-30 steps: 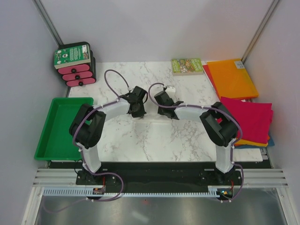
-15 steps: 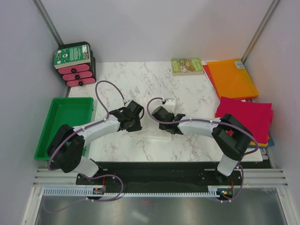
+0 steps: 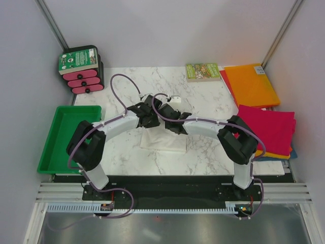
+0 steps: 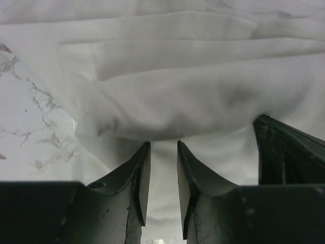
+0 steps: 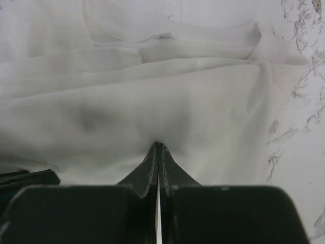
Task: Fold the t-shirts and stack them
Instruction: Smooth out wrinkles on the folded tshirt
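The fingers (image 5: 150, 170) of the right gripper (image 5: 158, 152) are pressed tight together, and the white shirt (image 5: 152, 101) puckers right at their tips, so they are pinching a fold of it. The fingers (image 4: 139, 178) of the left gripper (image 4: 163, 168) are drawn in to a narrow slot. White cloth fills that slot and bulges in a soft roll just beyond the tips, but this gripper is not pinching the shirt. In the left wrist view a dark finger of the right gripper sits close by on the right, against the same fold.

Seen from above, the white shirt (image 3: 165, 141) lies bunched and wrinkled on the marble table (image 3: 203, 147), near the middle and a little toward the near edge. Both grippers meet over its far edge, the left gripper (image 3: 149, 114) just beside the right gripper (image 3: 171, 121), with both arms bent inward.

Well apart from it, at the right edge of the table, lies a flat magenta shirt (image 3: 268, 127). Orange and blue edges show beneath its near side. A flat orange folder (image 3: 251, 84) lies in the far right corner. A small book (image 3: 202, 71) with a green cover sits just to the left of that folder. A green tray (image 3: 78, 108) sits at the left edge, and beyond it stands a stack of black and pink boxes (image 3: 84, 81).
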Robot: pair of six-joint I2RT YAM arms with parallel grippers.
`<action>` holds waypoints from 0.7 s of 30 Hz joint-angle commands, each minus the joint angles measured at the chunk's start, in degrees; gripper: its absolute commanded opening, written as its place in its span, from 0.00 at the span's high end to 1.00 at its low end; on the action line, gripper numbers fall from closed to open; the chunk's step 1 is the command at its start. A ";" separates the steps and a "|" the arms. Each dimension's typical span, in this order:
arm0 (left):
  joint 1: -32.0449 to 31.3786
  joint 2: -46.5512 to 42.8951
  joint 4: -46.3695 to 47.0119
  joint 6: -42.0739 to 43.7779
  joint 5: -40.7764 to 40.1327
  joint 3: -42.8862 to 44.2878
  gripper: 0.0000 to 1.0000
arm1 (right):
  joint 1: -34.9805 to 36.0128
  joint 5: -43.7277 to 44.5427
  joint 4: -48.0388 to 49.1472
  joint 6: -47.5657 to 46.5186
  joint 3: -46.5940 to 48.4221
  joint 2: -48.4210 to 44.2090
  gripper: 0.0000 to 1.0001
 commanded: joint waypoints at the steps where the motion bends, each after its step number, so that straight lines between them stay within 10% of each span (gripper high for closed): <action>1: 1.85 6.81 3.13 2.54 0.46 4.81 0.66 | -1.81 0.20 0.26 -1.76 5.30 5.78 1.00; 11: 4.06 11.41 5.23 3.16 3.19 5.97 0.54 | -3.05 2.46 0.70 -5.71 5.32 3.19 0.93; 21: 2.74 -14.33 4.28 4.65 4.78 -2.38 0.28 | -5.41 16.60 -10.72 -20.20 6.82 -24.33 0.40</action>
